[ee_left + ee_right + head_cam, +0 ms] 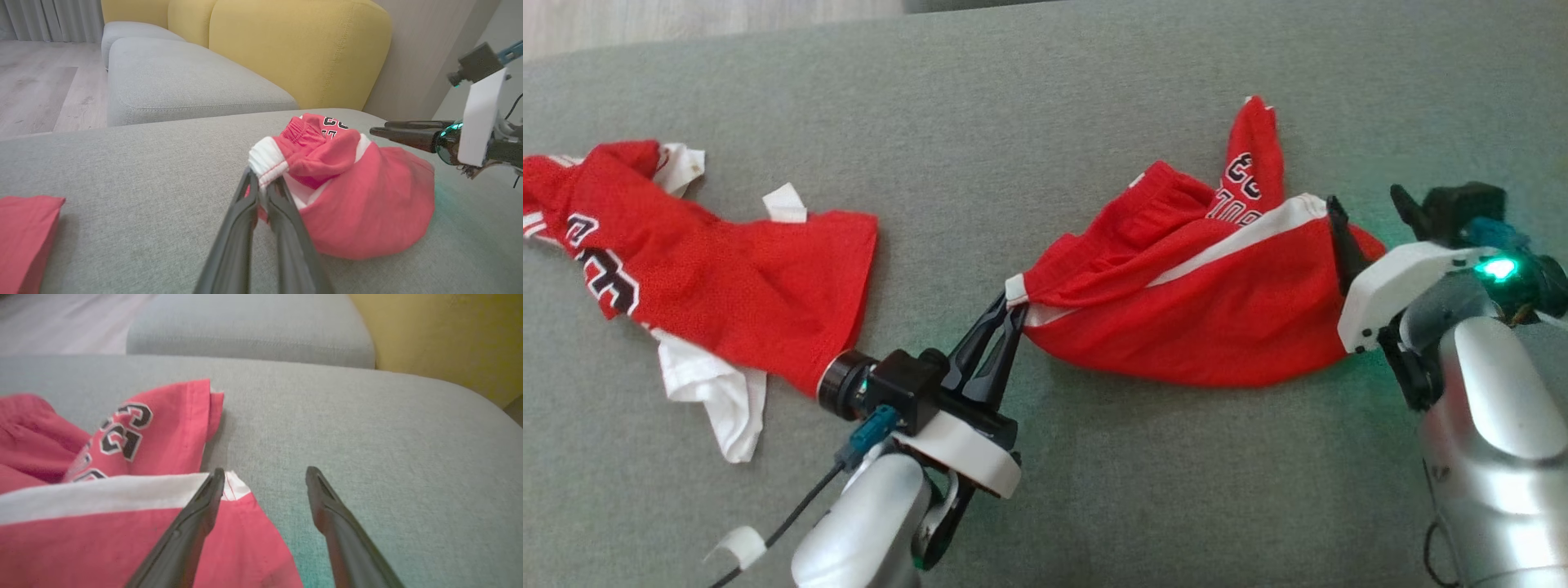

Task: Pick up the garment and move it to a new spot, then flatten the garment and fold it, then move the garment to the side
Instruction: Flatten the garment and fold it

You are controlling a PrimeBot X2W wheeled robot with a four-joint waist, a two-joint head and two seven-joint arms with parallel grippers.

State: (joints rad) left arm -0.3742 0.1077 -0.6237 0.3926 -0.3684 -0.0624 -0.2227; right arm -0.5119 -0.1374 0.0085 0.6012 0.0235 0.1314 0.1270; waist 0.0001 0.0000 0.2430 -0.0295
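The garment (1201,327) lies on the cushion (1045,98), right of what seems another garment (727,278).

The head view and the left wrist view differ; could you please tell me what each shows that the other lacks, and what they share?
Head view, not left wrist: the white cloth under the red jersey, and the left arm's silver forearm. Left wrist, not head: the yellow backrest and the curtains. Both: the red garment on the grey cushion, the left gripper shut on its white-edged corner, the right gripper open at its other end.
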